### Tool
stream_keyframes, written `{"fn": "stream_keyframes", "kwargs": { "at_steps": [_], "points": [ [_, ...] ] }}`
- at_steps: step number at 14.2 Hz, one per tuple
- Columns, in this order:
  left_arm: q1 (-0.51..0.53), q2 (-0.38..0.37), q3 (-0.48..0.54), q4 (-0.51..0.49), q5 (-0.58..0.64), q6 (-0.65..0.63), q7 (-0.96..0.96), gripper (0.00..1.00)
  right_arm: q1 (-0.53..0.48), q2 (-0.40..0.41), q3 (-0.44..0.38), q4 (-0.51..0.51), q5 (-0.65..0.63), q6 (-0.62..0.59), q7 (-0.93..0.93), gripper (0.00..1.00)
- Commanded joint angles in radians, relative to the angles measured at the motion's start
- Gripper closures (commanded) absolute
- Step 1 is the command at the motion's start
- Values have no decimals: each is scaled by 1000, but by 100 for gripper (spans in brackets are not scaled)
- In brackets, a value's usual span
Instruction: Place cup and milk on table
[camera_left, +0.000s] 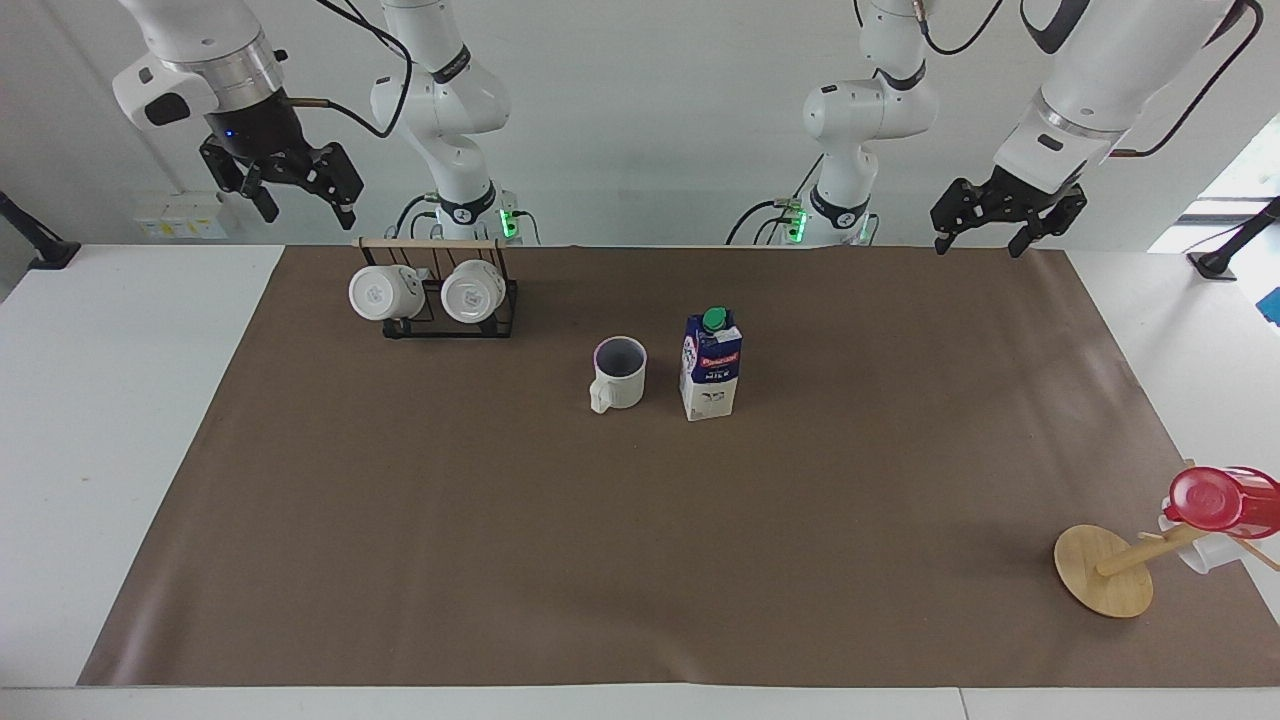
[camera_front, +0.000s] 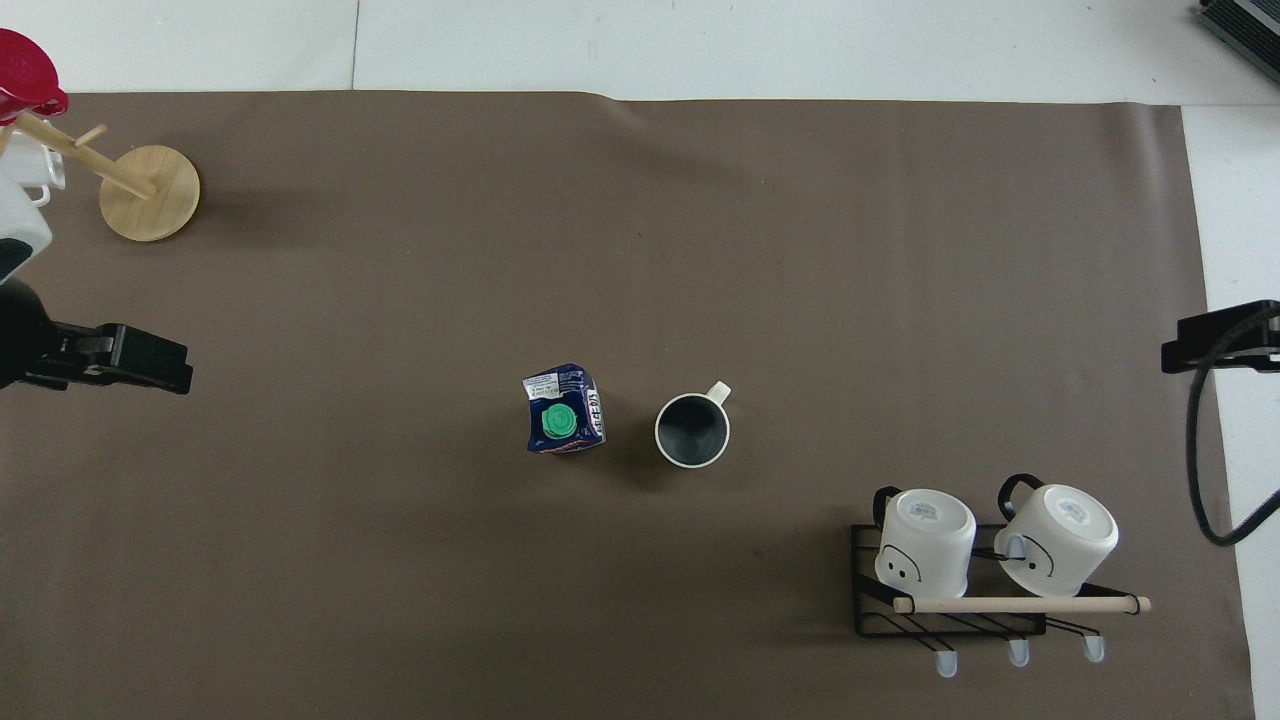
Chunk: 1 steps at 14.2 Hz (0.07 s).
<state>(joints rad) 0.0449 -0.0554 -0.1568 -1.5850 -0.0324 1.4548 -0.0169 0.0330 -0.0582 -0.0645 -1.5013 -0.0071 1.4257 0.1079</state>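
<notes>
Cup and milk stand upright, side by side, on the brown surface. Left hand and right hand hang raised, seemingly open, holding nothing.

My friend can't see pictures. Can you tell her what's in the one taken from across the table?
A cream cup and a taller blue-and-white milk carton stand side by side, upright, mid-table. Both end effectors, right and left, hang in the air holding nothing. A rack with two white mugs sits nearer the robots.
</notes>
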Motion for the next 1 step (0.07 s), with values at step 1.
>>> {"fn": "stream_keyframes", "kwargs": {
  "at_steps": [1],
  "points": [
    [10, -9, -3, 8, -17, -24, 12, 0, -5, -23, 6, -30, 4, 13, 0, 0]
  ]
}}
